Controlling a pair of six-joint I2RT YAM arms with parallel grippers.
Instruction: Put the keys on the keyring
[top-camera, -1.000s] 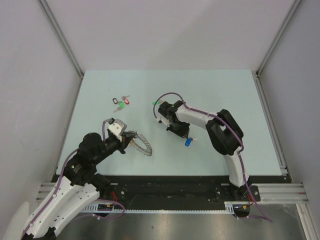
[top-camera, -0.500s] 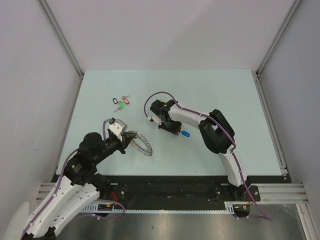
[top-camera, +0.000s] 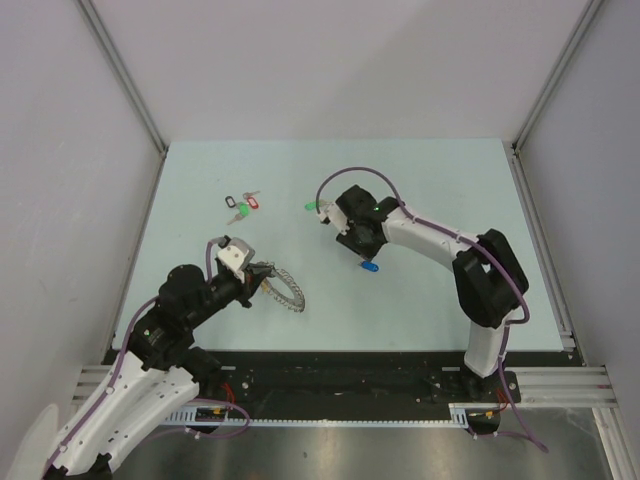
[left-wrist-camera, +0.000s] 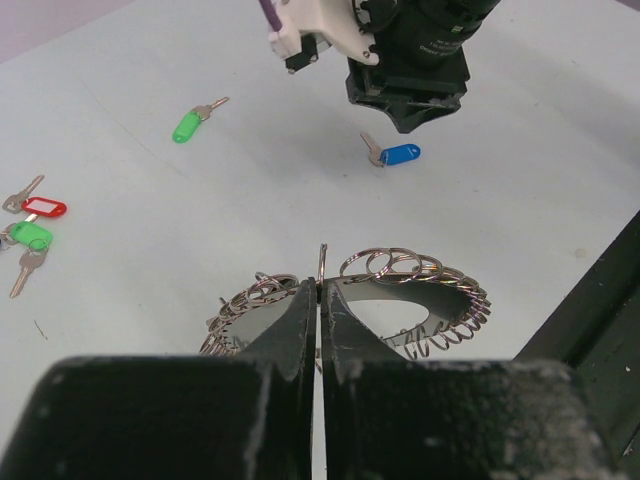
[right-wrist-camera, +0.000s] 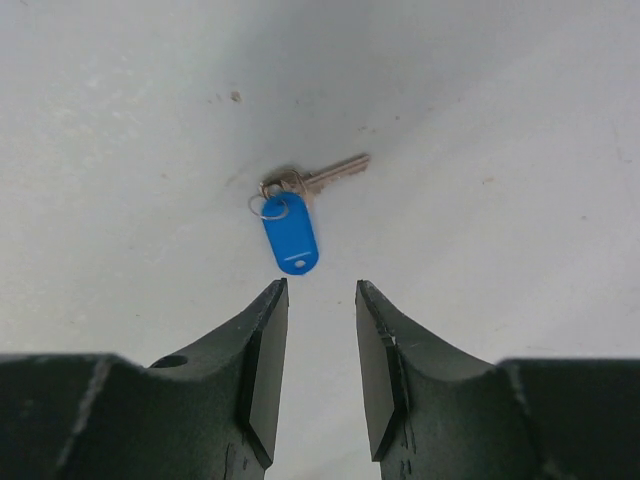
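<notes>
My left gripper (top-camera: 261, 282) is shut on a wire loop of the keyring (top-camera: 291, 297), a large grey coiled ring held well above the table; in the left wrist view the jaws (left-wrist-camera: 320, 292) pinch that loop at the keyring's (left-wrist-camera: 420, 275) near edge. The blue-tagged key (top-camera: 370, 266) lies flat on the table, free. My right gripper (top-camera: 362, 251) hovers over it, open, and in the right wrist view the blue key (right-wrist-camera: 290, 232) lies just beyond its fingertips (right-wrist-camera: 321, 288). The green-tagged key (top-camera: 312, 207) lies farther back, also seen as green key (left-wrist-camera: 188, 126).
A bunch of keys with black, red and green tags (top-camera: 243, 205) lies at the back left of the pale table (top-camera: 450, 180). Metal rails and grey walls border the table. The black front edge (left-wrist-camera: 600, 290) is close to the keyring.
The right gripper has opened and let go of the blue key, which now rests on the table. The right arm's elbow swung right. The left arm and keyring stayed still.
</notes>
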